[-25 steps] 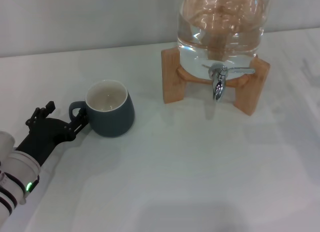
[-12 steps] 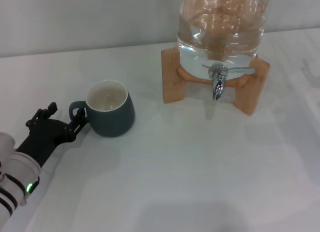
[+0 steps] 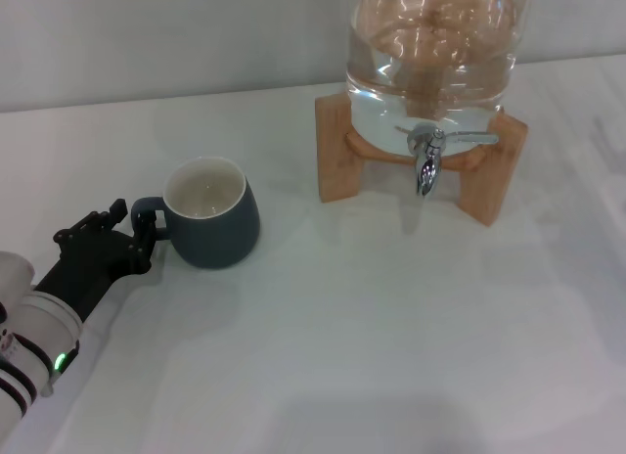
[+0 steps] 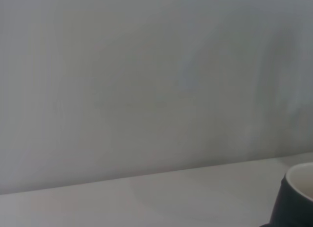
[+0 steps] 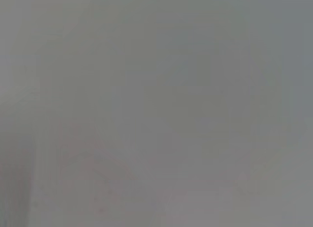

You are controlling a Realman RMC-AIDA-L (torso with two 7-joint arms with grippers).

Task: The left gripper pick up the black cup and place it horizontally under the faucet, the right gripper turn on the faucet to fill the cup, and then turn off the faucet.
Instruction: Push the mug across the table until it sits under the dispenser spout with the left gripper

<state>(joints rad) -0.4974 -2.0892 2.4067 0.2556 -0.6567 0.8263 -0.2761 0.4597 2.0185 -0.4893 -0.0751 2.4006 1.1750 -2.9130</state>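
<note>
Since a second ago the left gripper [image 3: 137, 231] closed in on the cup's handle; cup [image 3: 208, 213] nudged slightly left. Jaws narrow around the handle, grip unconfirmed. Risk: shallow pinch lets cup swing before reaching faucet [image 3: 428, 153].

The black cup [image 3: 212, 224] is dark blue-grey outside and cream-white inside, its loop handle the same dark tone. Beside that handle, the left gripper [image 3: 135, 234] is black, on a white arm banded with black rings and showing a green light. The faucet [image 3: 427, 156] is shiny chrome. The glass dispenser [image 3: 430, 43] is clear, on a light brown wooden stand [image 3: 337, 151]. The worktop [image 3: 391, 327] is plain white.
</note>
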